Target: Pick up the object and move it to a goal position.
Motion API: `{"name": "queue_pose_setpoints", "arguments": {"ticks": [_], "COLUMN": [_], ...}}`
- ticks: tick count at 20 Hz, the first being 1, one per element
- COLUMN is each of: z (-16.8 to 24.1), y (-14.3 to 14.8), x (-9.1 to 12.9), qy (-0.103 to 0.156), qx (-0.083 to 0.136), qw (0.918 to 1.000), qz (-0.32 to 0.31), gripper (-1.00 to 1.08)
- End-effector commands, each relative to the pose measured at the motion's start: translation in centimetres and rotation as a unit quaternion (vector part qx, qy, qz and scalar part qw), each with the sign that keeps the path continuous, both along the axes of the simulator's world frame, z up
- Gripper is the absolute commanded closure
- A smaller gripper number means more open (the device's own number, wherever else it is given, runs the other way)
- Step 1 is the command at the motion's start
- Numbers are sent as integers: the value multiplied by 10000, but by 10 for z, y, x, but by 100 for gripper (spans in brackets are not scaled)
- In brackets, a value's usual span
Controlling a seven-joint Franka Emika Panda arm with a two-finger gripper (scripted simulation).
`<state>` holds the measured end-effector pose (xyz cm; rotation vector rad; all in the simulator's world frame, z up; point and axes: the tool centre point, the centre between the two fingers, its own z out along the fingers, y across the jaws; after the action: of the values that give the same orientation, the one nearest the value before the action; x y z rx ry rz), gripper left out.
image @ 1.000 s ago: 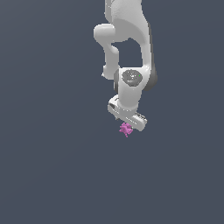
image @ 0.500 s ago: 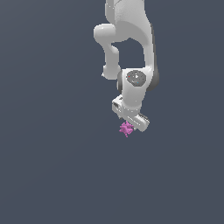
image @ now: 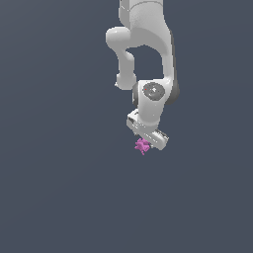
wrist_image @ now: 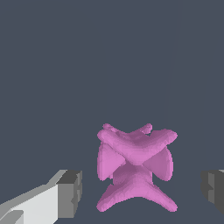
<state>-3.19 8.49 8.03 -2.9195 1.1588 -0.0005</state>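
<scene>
The object is a small magenta-pink lumpy thing with curved spiky arms. In the exterior view the object (image: 143, 146) lies on the dark grey floor right under the white arm's hand. My gripper (image: 147, 143) is directly over it. In the wrist view the object (wrist_image: 135, 168) sits between the two fingers (wrist_image: 70, 193), with clear gaps on both sides. My gripper (wrist_image: 142, 190) is open and touches nothing.
The dark grey floor (image: 59, 188) spreads flat all around. The white arm (image: 146, 49) rises above the object. Nothing else shows.
The arm has lowered a little and the hand has come closer over the object. The object has not moved.
</scene>
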Motion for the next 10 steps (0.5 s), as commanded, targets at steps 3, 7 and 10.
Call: {"name": "queue_pose_setpoints", "arguments": {"ticks": [3, 7, 10], "z": [-21, -36, -40], "y": [0, 0, 0], "x": [-1, -1, 0], "qy": [4, 3, 3], "qx": [-2, -2, -2], "qw": [10000, 10000, 10000], "qz": [-8, -15, -15], "gripper": [-92, -92, -92]}}
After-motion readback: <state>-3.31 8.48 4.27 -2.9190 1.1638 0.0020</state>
